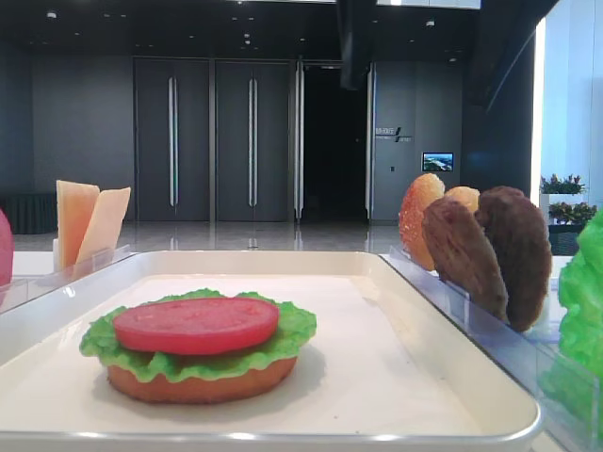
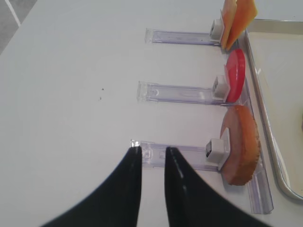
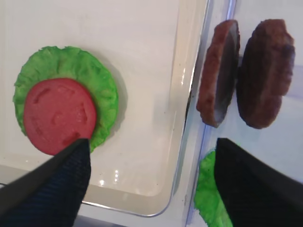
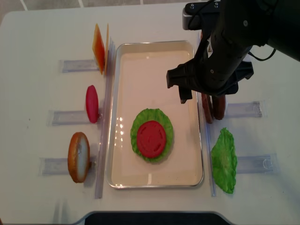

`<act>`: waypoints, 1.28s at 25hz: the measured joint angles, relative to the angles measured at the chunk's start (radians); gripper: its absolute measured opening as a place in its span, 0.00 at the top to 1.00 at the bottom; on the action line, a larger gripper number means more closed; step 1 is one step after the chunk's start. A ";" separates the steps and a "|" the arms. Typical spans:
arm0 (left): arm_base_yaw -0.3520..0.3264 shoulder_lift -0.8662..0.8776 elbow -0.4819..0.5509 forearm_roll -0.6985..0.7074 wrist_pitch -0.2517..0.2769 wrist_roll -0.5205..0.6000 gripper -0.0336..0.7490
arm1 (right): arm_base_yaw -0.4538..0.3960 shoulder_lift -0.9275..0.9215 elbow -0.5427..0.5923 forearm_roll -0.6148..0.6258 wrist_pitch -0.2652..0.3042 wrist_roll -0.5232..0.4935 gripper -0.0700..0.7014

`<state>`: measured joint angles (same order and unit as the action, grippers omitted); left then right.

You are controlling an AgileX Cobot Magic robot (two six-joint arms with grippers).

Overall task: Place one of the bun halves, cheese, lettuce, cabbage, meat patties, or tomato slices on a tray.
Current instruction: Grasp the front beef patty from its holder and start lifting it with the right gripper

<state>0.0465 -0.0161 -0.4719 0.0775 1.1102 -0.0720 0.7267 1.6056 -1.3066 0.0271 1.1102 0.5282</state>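
On the cream tray [image 4: 154,43] lies a stack: a bun half [image 1: 198,384], lettuce [image 4: 140,122] and a tomato slice [image 4: 151,138] on top. My right gripper [image 3: 151,142] hovers open and empty over the tray's right side, its wide-set fingers [image 3: 61,184] straddling the rim. Two meat patties [image 3: 218,75] stand on edge in a rack just right of the tray. My left gripper [image 2: 152,150] is held back from a clear rack [image 2: 184,158] left of the tray, its jaws a narrow gap apart with nothing between. A bun half [image 2: 241,144] stands at that rack's end.
Left of the tray, racks hold a tomato slice [image 2: 235,75] and cheese [image 2: 239,16]. A loose lettuce leaf [image 4: 224,160] lies right of the tray near the front. More bun halves [image 1: 419,217] stand behind the patties. The right arm [image 4: 220,51] hides the tray's far right side.
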 joint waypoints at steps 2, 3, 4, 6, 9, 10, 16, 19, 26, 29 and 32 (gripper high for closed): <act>0.000 0.000 0.000 0.000 0.000 0.000 0.80 | 0.001 0.016 0.000 -0.009 -0.007 -0.014 0.21; 0.000 0.000 0.000 0.000 0.000 0.000 0.80 | 0.001 0.024 0.000 -0.010 -0.012 -0.022 0.21; 0.000 0.000 0.000 0.000 0.000 0.000 0.80 | 0.001 0.031 0.000 -0.011 -0.016 -0.029 0.21; 0.000 0.000 0.000 0.000 0.000 0.001 0.80 | 0.001 0.044 0.000 -0.012 -0.024 -0.039 0.21; 0.000 0.000 0.000 0.000 0.000 0.003 0.80 | 0.001 0.057 0.000 -0.013 -0.042 -0.058 0.21; 0.000 0.000 0.000 0.000 0.000 0.004 0.81 | 0.001 0.062 0.000 -0.014 -0.050 -0.064 0.21; 0.000 0.000 0.000 0.000 0.000 0.004 0.83 | 0.001 0.099 0.000 -0.027 -0.070 -0.086 0.21; 0.000 0.000 0.000 0.000 0.000 0.004 0.86 | 0.001 0.119 0.000 -0.034 -0.072 -0.093 0.21; 0.000 0.000 0.000 0.000 0.000 0.004 0.95 | 0.000 0.147 0.000 -0.063 -0.072 -0.099 0.21; 0.000 0.000 0.000 0.000 0.000 0.004 0.96 | 0.000 0.159 0.000 -0.082 -0.072 -0.099 0.21; 0.000 0.000 0.000 0.000 0.000 0.004 0.96 | -0.001 0.172 0.000 -0.090 -0.075 -0.100 0.21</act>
<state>0.0465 -0.0161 -0.4719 0.0775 1.1102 -0.0685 0.7259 1.7772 -1.3071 -0.0632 1.0353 0.4286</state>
